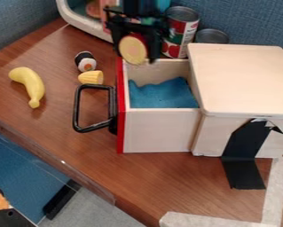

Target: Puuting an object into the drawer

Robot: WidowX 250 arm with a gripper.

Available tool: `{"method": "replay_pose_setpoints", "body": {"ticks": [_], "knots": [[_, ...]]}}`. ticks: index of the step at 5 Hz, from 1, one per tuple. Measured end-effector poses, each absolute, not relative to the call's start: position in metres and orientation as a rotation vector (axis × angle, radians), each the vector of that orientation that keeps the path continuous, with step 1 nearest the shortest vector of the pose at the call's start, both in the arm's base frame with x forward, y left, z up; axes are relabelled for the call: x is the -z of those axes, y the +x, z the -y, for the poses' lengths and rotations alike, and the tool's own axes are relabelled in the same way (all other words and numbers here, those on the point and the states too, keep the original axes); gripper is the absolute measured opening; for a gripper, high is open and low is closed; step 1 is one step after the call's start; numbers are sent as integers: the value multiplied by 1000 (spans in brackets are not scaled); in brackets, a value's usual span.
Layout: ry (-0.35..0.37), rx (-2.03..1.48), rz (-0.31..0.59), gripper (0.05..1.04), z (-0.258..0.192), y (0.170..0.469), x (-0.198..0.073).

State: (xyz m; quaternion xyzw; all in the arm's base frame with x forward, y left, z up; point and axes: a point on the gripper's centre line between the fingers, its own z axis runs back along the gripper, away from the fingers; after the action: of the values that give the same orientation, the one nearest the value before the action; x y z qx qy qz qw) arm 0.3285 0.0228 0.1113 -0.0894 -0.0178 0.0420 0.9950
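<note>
Round yellow disc with a dark red rim (133, 49), flat-faced and smooth-looking, is up at the back left corner of the open drawer, over its red front's far end. Black two-finger gripper (136, 47) hangs down from the top edge, fingers closed in on the disc, holding it.

Drawer is pale smooth wood (161, 131), box-shaped, red front panel, black loop handle (77, 108) with rounded corners. Inside: crumpled blue cloth (161, 94), wavy top edge, lying over the bottom. Drawer sticks out of a boxy pale wood cabinet (241, 80) with a flat, round-cornered top; black tape (241, 153) runs down its side onto the brown wood-grain table (167, 177).

Left of the drawer: curved yellow toy banana (29, 84), ridged yellow toy piece (91, 78) near the handle, and black-and-white toy sushi roll (84, 61) with an orange centre just beside it. Behind the drawer: cylindrical metal can with a red, white and green label (182, 33), second metal can (212, 36) beside it, partly hidden by the cabinet.
</note>
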Motion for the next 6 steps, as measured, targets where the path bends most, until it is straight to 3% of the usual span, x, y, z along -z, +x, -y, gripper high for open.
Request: {"method": "replay_pose_setpoints", "body": {"ticks": [5, 6], "knots": [[-142, -77, 9, 802, 1, 306, -82], [-141, -81, 29, 863, 1, 308, -81]]}}
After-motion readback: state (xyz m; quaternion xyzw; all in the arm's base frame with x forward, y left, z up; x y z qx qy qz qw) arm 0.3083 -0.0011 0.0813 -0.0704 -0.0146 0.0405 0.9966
